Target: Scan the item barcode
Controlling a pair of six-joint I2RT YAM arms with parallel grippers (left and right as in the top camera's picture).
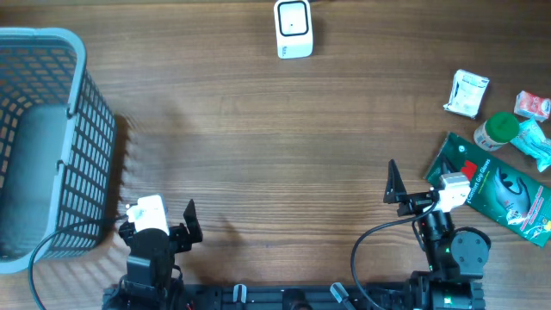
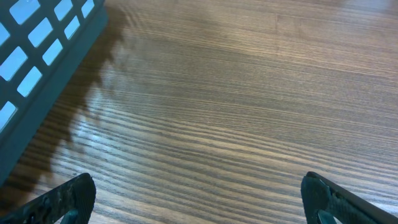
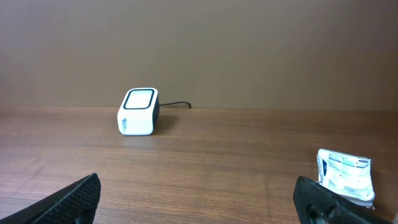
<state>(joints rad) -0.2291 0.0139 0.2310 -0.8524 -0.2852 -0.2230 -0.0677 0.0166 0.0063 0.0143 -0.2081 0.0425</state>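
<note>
Two tools hang at the near edge of the table (image 1: 284, 129), both with their fingers spread wide and nothing between them. The left tool (image 1: 159, 226) is just beside the near corner of the grey-blue mesh basket (image 1: 95, 120). The right tool (image 1: 428, 185) is at the near right, one finger over bare wood and the other over the edge of a green flat pack (image 1: 504, 194).

White lettering runs along the green flat pack, with the words "Grip Gloves" readable. The white packet (image 1: 467, 92) carries dark printed lines, unreadable, even from the right wrist (image 3: 345, 174). The scanner (image 1: 294, 28) shows a small blue mark on its side in the right wrist view (image 3: 138, 112), which cannot be made out.

The scanner stands at the far edge of the table, near the middle, with a dark cable (image 3: 177, 104) trailing behind it. The items to scan lie together at the right edge. The white packet is farthest back, with a red-and-white sachet (image 1: 533, 105) beside it. A green-capped bottle (image 1: 497, 131) and a pale blue wrapper (image 1: 535, 142) are at the far end of the green flat pack.

Between the tools and the scanner the wood is open. The basket wall fills the left side of the left wrist view (image 2: 37, 56), close to that tool (image 2: 199, 205). Ahead of the right tool (image 3: 199, 202), the white packet lies to the right, just beyond one finger.
</note>
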